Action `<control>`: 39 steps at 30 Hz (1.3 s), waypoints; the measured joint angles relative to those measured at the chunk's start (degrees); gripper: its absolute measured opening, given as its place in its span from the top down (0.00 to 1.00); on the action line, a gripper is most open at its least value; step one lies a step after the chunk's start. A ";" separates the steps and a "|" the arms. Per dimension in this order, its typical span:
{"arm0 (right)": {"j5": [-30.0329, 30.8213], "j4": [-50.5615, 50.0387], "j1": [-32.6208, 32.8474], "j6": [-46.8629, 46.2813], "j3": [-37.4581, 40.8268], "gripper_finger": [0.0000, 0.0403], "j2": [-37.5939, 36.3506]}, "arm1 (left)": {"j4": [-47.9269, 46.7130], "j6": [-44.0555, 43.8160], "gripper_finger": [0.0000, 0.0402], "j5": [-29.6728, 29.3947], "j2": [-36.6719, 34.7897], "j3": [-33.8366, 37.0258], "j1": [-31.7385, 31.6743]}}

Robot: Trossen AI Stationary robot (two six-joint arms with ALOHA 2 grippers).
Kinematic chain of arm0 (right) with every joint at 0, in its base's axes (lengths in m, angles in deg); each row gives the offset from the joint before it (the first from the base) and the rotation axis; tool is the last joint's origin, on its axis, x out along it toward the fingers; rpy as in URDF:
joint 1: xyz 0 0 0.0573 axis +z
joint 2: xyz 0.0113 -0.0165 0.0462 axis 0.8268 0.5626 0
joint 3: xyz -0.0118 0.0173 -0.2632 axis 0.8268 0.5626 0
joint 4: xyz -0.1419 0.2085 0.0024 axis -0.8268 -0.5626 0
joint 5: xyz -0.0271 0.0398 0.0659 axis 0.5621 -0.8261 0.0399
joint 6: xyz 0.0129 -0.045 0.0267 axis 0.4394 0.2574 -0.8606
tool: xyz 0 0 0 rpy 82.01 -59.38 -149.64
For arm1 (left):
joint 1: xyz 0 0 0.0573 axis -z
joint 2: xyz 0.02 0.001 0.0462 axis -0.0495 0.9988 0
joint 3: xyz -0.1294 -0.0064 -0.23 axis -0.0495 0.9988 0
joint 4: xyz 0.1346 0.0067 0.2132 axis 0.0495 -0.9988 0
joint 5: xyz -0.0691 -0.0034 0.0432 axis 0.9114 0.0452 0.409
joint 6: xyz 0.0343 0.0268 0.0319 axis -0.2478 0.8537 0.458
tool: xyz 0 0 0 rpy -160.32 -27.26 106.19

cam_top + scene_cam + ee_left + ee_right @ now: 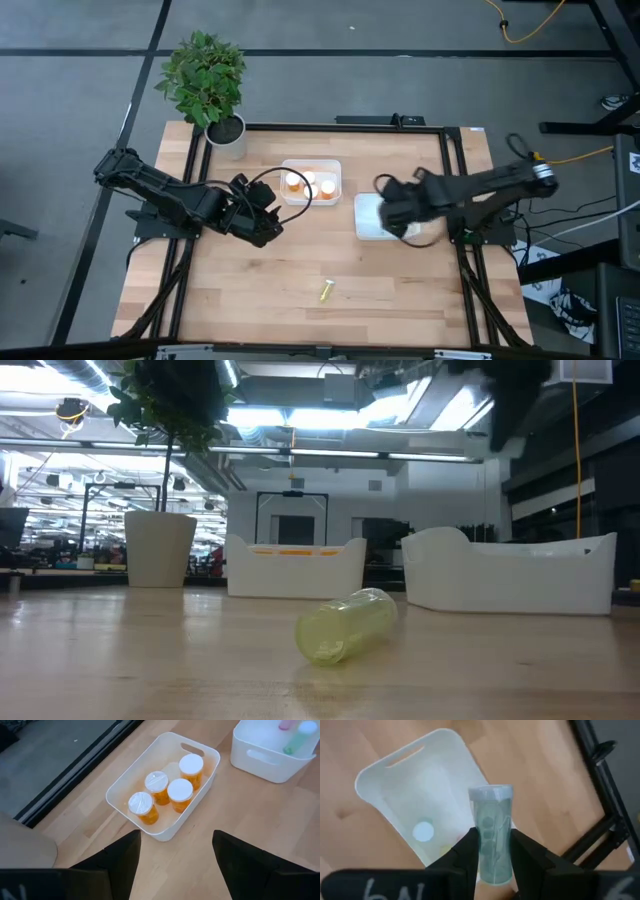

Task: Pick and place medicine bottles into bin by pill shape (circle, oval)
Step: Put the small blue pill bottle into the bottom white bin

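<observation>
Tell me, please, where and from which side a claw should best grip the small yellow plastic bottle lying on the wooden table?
Probably from straight above, mid-body: the small yellow plastic bottle lies on its side, alone on the wooden table, so fingers can close across its round barrel.

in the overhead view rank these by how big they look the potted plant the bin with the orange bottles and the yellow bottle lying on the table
1. potted plant
2. bin with the orange bottles
3. yellow bottle, smallest by far
</observation>
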 joint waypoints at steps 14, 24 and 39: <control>4.11 36.98 10.76 -1.60 33.25 0.75 -27.42 | 51.59 29.17 0.40 22.56 5.95 -0.28 -9.45; 12.46 60.13 12.75 12.51 40.62 0.75 -28.82 | 52.03 34.59 0.40 38.60 23.76 -13.10 -18.46; 15.01 74.09 13.98 21.35 40.62 0.75 -28.81 | 52.34 39.43 0.40 38.97 25.62 -17.53 -18.33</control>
